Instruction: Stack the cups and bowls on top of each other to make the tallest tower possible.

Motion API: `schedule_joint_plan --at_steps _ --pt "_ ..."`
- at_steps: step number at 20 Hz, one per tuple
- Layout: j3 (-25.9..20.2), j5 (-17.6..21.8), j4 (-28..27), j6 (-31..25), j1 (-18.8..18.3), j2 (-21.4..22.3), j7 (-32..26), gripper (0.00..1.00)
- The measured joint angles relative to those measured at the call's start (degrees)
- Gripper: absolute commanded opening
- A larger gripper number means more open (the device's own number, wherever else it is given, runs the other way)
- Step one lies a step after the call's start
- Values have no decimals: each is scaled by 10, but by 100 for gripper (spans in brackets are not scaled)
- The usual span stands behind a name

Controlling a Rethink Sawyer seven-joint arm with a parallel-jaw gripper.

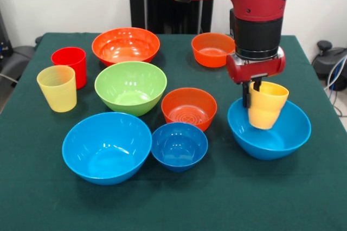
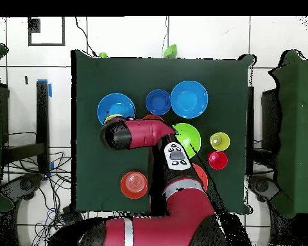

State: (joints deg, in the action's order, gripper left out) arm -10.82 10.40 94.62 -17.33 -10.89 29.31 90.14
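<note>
While its jaws pinch the rim, the gripper holds a yellow-orange cup (tilted) over a light-blue bowl.

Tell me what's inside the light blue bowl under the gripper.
The yellow-orange cup, tilted and held by the gripper, hangs in the light blue bowl. The cup hides whether it touches the floor. In the overhead view the arm covers most of it.

I see bright, even light from above; soft shadows under the bowls, white glare on their glossy insides, green table slightly soft in front
</note>
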Motion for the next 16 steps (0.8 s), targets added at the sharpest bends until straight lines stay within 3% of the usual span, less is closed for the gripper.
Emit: schedule_joint_plan --at_steps 16 --pt "6 0 -9 6 12 -11 0 0"
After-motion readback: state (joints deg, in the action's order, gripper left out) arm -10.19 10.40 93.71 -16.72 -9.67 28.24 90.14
